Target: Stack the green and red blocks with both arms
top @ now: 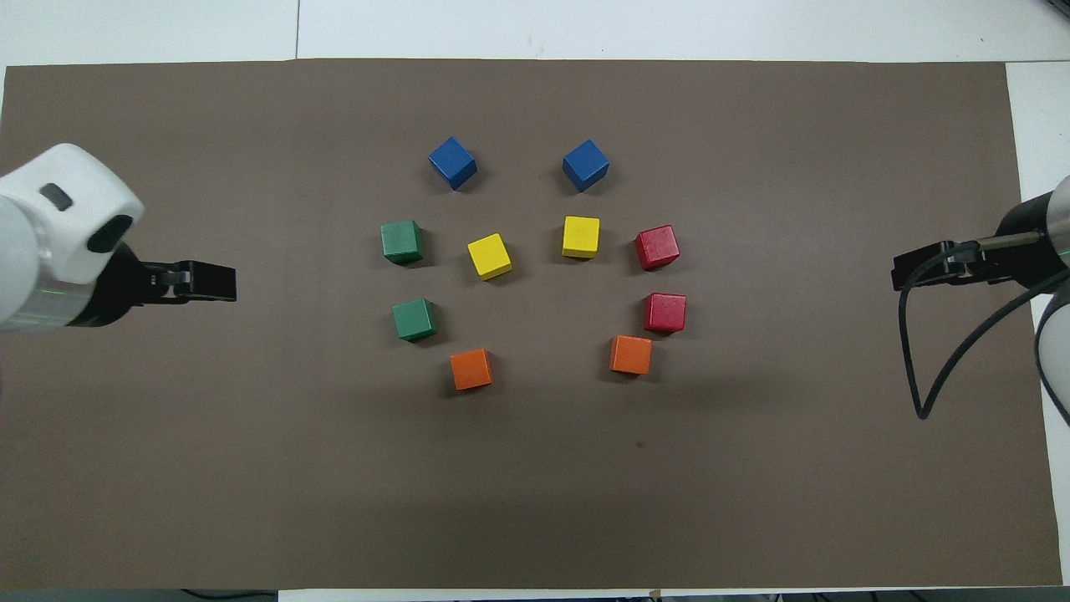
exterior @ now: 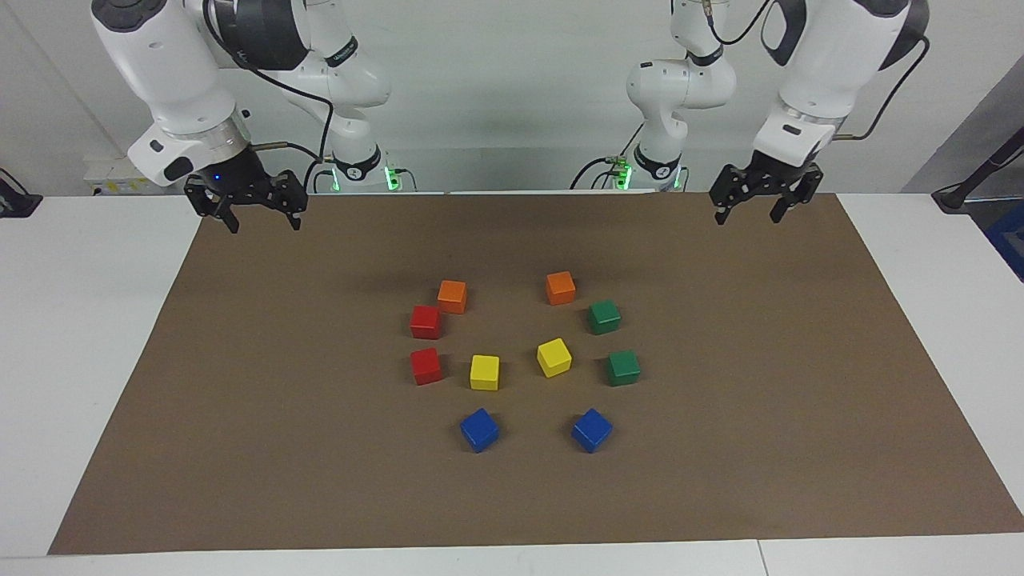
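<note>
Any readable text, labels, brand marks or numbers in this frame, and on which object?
No text reads clearly anywhere.
Right arm: a dark band with small white lettering, too small to read.
Left arm: no legible marking.
Green blocks, red blocks, brown mat: plain, no print.

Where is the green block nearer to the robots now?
It sits on the brown mat, toward the left arm's end, between the orange block and the other green block.
</note>
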Available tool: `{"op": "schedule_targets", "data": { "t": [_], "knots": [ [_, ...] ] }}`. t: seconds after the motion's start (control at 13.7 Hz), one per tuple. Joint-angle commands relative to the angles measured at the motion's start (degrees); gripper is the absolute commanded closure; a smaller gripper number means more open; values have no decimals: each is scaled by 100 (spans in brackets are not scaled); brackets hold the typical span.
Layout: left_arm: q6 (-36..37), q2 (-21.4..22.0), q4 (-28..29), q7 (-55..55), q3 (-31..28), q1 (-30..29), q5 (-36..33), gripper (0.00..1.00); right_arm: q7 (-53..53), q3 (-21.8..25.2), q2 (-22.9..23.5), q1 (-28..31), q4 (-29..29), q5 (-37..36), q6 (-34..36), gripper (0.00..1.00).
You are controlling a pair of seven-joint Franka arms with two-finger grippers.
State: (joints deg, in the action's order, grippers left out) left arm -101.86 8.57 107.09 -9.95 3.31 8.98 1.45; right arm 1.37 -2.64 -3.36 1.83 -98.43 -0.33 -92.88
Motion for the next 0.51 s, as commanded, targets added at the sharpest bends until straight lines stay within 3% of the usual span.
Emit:
{"op": "schedule_targets", "data": {
  "t": [0.0,0.29,0.44],
  "knots": [
    [-543,40,609,-375,-67,375,179,0,31,-35,-33,19,-71,-63,-55,0],
    [-1405,-583,936,-1305,-76,1007,189,0,-205,-105,-7,-86,-62,-2,-143,0],
    [-1722,-839,936,-1553,-76,1114,189,0,-1046,-105,72,-498,-141,42,-335,0]
  ]
}}
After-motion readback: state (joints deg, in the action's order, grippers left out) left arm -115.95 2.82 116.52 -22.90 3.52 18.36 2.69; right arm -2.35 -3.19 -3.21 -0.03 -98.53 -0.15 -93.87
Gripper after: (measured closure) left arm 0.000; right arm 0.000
